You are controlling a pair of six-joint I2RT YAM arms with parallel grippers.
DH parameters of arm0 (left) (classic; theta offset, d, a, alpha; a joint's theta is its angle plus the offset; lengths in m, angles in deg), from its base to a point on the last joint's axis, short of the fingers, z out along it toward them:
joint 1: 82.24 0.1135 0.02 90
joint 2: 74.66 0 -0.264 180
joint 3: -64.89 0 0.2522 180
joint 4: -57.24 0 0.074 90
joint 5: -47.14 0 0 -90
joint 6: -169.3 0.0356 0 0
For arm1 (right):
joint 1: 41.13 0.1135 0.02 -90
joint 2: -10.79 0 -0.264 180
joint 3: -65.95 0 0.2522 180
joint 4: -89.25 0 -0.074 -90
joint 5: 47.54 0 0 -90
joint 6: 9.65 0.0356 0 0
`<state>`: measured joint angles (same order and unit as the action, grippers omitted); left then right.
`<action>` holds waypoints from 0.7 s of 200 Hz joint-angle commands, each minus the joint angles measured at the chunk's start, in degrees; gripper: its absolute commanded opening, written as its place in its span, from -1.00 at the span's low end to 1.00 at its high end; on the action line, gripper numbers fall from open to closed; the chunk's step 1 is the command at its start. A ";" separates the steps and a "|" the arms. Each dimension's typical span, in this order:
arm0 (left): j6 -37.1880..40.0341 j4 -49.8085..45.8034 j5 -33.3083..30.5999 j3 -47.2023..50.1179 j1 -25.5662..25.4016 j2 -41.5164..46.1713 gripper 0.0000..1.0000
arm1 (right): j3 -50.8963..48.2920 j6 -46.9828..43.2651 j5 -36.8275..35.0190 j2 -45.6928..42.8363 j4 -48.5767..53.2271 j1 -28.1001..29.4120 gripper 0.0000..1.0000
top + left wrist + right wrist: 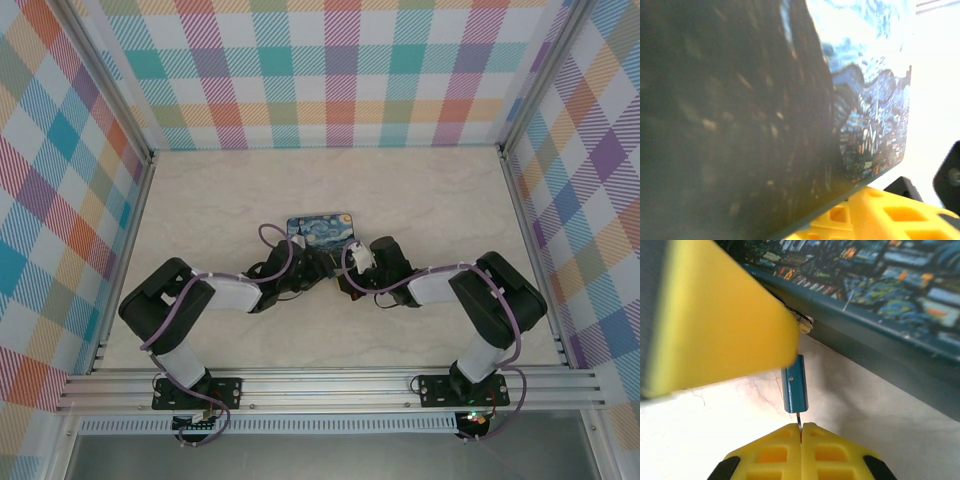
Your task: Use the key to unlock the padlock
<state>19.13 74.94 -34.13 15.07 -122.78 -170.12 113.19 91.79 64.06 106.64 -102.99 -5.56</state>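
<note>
My right jaws are pressing together at the bottom of the right wrist view, pinching the key [798,419]. It is a thin dark sliver, and only a short stub is showing between the yellow tips and the padlock [794,385]. The padlock's blue body is lying in line with the key, just beside the near edge of the painted box [880,295], with the pale desk [705,430] behind it. The key is meeting its lower end, but I cannot tell how deep it is sitting. A blurred yellow finger [715,325] of my left jaws is covering the padlock's top and hiding the shackle, so I cannot tell whether those jaws are gripping or spread. In the left wrist view a dark blur is blocking the left half. From above, my left arm [225,292] and right arm [440,285] are crowding over the spot.
</note>
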 commanded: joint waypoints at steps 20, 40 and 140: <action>1.70 -4.57 -4.00 2.96 -0.13 9.35 0.41 | -0.20 1.65 3.32 -2.34 4.00 -0.14 -1.00; 1.88 -7.10 -5.59 4.48 -0.13 13.19 0.49 | 0.40 2.81 3.93 -4.07 6.47 -0.15 -1.00; -4.39 -2.78 -2.77 9.02 -0.42 15.32 0.16 | 5.07 16.91 8.64 -5.59 11.99 -0.07 -1.00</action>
<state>17.21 69.76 -37.41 22.88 -122.80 -155.02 116.49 103.92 69.88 102.45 -91.40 -5.54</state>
